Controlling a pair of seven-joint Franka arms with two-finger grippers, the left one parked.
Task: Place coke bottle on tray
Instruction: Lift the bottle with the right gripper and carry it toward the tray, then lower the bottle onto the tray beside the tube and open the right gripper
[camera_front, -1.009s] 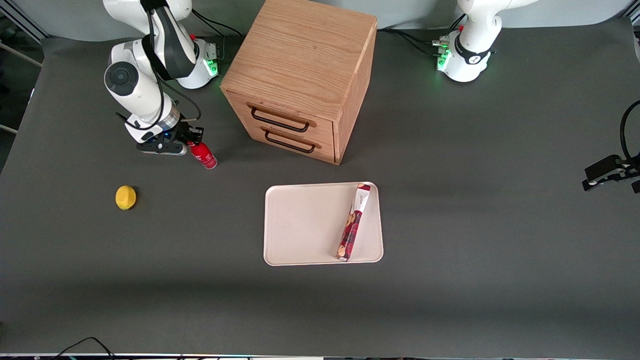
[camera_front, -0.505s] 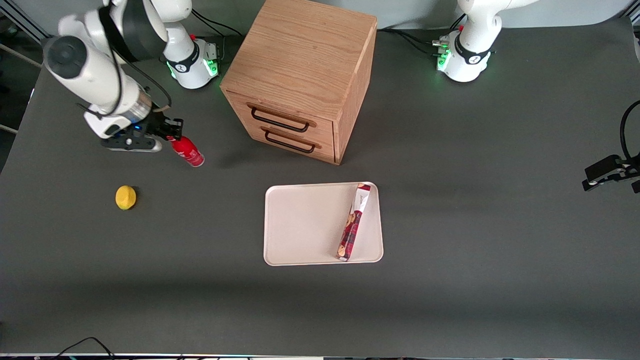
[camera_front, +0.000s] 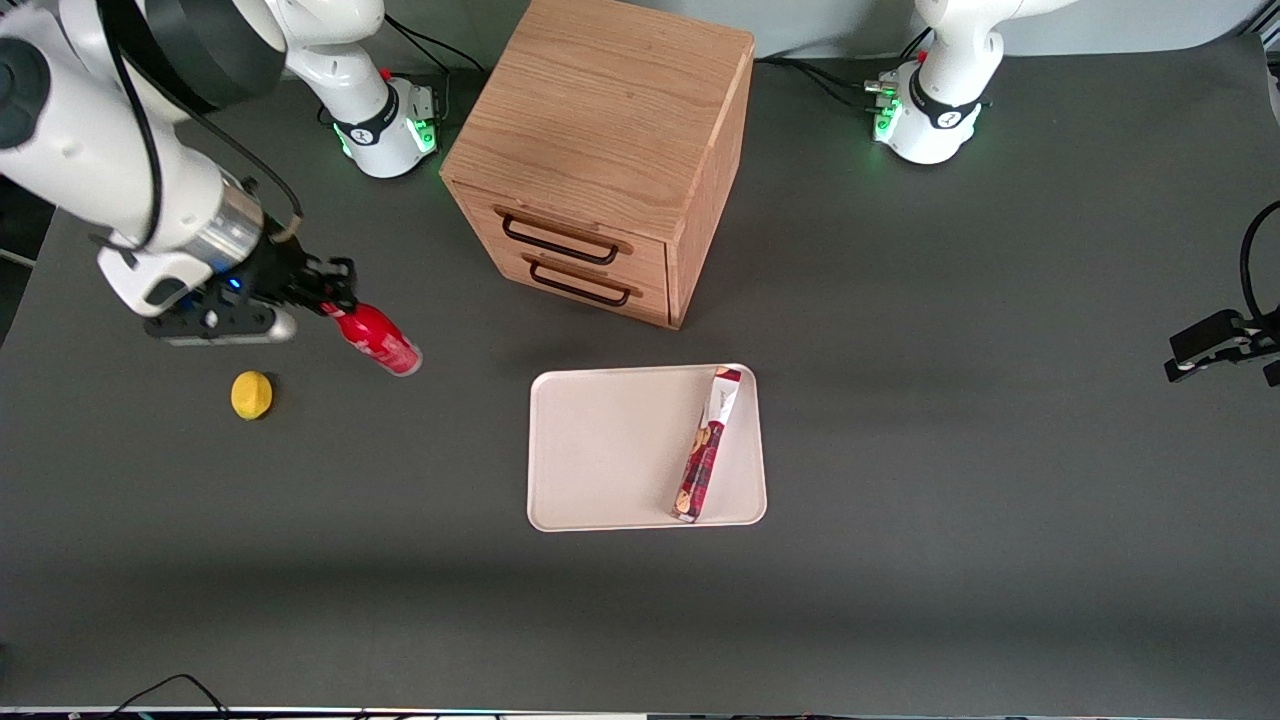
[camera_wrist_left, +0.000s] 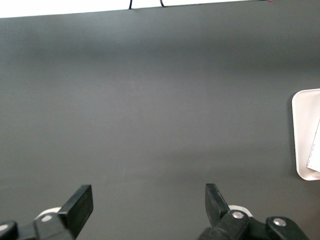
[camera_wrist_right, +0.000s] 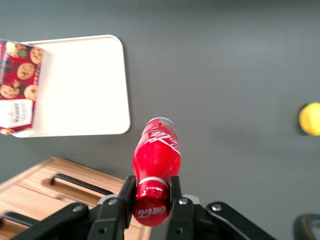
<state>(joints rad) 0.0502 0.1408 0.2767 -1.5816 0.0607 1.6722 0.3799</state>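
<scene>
My gripper (camera_front: 335, 297) is shut on the red cap of the coke bottle (camera_front: 380, 341) and holds it in the air above the table, toward the working arm's end. The bottle hangs tilted from the fingers. In the right wrist view the gripper (camera_wrist_right: 150, 192) clamps the cap, and the bottle (camera_wrist_right: 156, 150) points down at the table. The cream-white tray (camera_front: 600, 450) lies flat in front of the drawer cabinet, well apart from the bottle. It also shows in the right wrist view (camera_wrist_right: 85, 85).
A red-and-white snack packet (camera_front: 707, 445) lies on the tray along one side. A wooden two-drawer cabinet (camera_front: 610, 150) stands farther from the front camera than the tray. A lemon (camera_front: 251, 395) lies on the table just nearer the camera than the gripper.
The gripper has lifted the coke bottle off the table, carried it up and toward the front camera, and the arm now looms larger.
</scene>
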